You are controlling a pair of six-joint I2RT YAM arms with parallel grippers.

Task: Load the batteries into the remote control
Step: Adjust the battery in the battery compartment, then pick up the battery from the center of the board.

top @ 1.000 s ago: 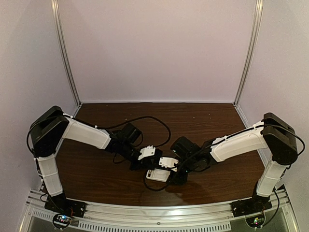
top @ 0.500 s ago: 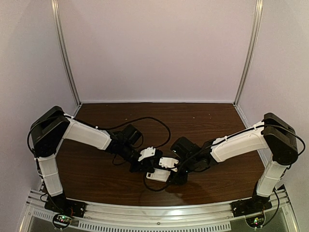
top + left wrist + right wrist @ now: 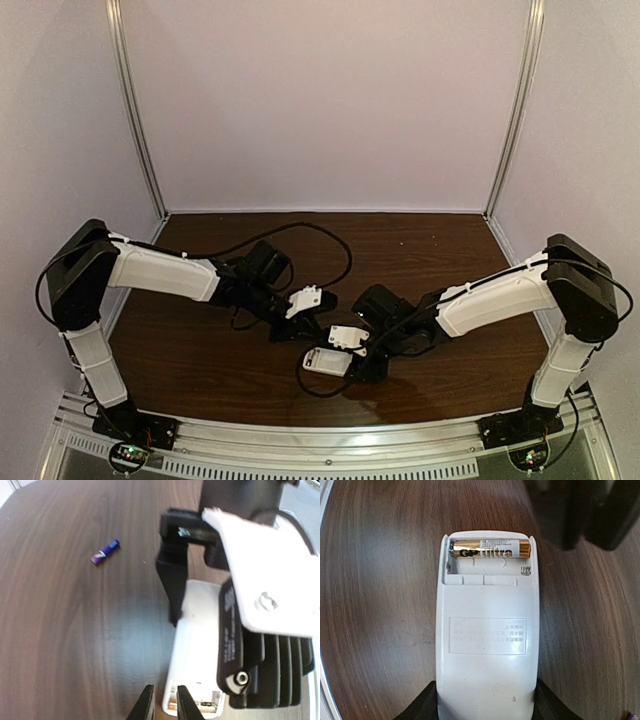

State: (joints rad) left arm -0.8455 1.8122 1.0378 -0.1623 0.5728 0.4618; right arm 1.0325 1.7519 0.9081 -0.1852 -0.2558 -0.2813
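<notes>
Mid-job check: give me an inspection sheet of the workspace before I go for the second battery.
Surface: dark wood-grain table.
Job's things: remote control lies back-up, compartment open; gold battery seated in the end slot, other slot empty; blue-purple battery loose on the table, apart from the remote.
Clutter: nothing seen.
Grippers: right pincer clamps the remote's closed end; left pincer barely open, empty, near the compartment.
Cables: black cable loops over the table behind the left arm.
Surroundings: pale walls, metal uprights.
</notes>
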